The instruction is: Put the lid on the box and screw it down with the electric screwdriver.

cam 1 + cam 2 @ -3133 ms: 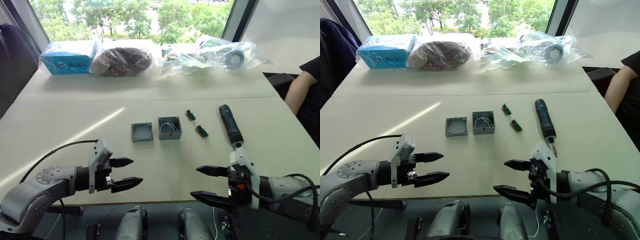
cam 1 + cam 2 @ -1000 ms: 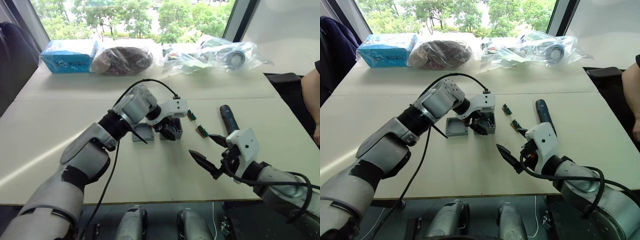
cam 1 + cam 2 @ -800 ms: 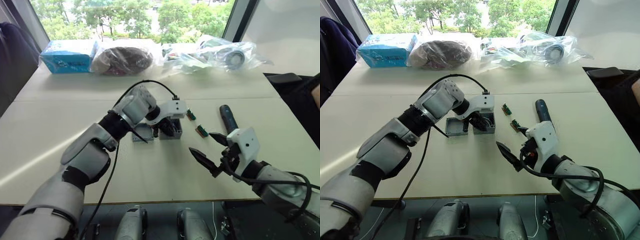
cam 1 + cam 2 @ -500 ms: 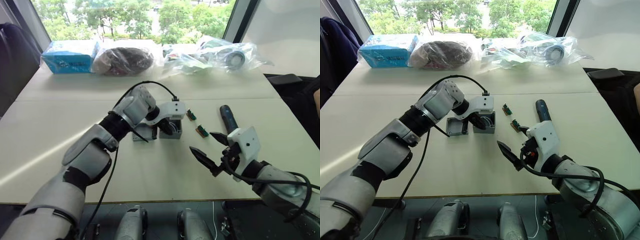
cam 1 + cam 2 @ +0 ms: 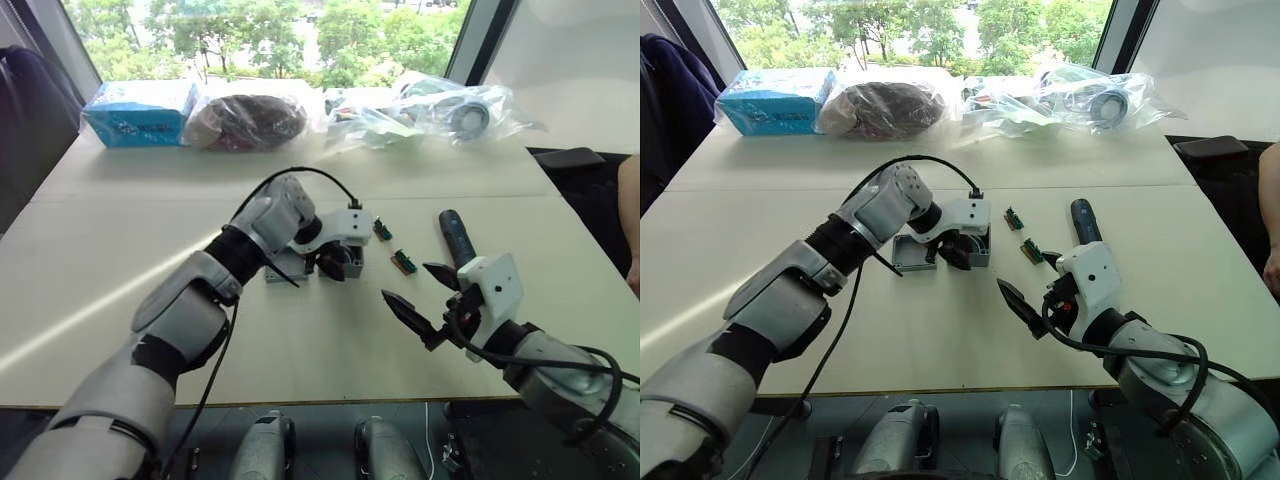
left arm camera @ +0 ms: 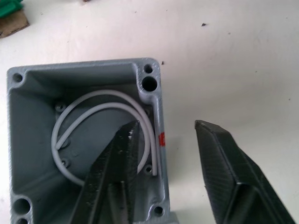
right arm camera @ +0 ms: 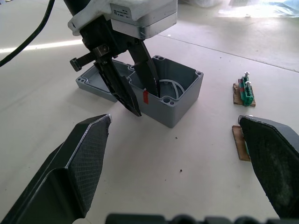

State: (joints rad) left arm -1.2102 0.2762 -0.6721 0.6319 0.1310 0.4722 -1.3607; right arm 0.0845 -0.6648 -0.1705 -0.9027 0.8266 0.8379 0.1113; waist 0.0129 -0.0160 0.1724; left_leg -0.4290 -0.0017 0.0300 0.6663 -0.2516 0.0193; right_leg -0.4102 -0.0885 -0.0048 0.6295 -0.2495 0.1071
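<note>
Basically nothing's done: the left claw (image 7: 135,88) is straddling the box (image 7: 169,94) wall, fingers apart, gripping nothing. The lid (image 5: 909,252) is lying beside it, the electric screwdriver (image 5: 457,241) is sitting untouched, and the right claw (image 5: 412,294) is hovering wide.

A pale table (image 5: 120,260) by the window carries a workshop's small parts.

At centre sit the open grey box (image 5: 975,246) and the lid (image 5: 910,254) beside it; two green parts (image 5: 391,246), the electric screwdriver (image 5: 457,244), a blue carton (image 5: 136,113) and what appear to be bagged goods (image 5: 425,108) lie beyond.
</note>
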